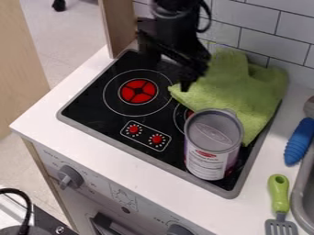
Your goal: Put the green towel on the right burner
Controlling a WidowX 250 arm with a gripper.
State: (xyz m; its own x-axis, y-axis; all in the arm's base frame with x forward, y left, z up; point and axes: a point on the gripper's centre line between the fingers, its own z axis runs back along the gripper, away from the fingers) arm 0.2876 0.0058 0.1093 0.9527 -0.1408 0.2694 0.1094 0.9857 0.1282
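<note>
The black gripper (187,81) hangs over the back of the black stove top (92,112), at the left edge of the green towel (236,89). Whether it touches the cloth I cannot tell. Rumpled, the towel lies across the stove's back right part and reaches toward the tiled wall. It covers much of the right burner (180,117), of which a bit of ring and red shows at the left. A large metal can (211,144) stands upright at the front right of the stove, in front of the towel, hiding more of that burner.
The left burner (138,91) and two red printed knobs (145,134) lie left of the can. On the right counter are a blue-handled utensil (299,141) and a green-handled spatula (279,197) beside the sink rim (300,195). A wooden panel (118,25) rises at the back left.
</note>
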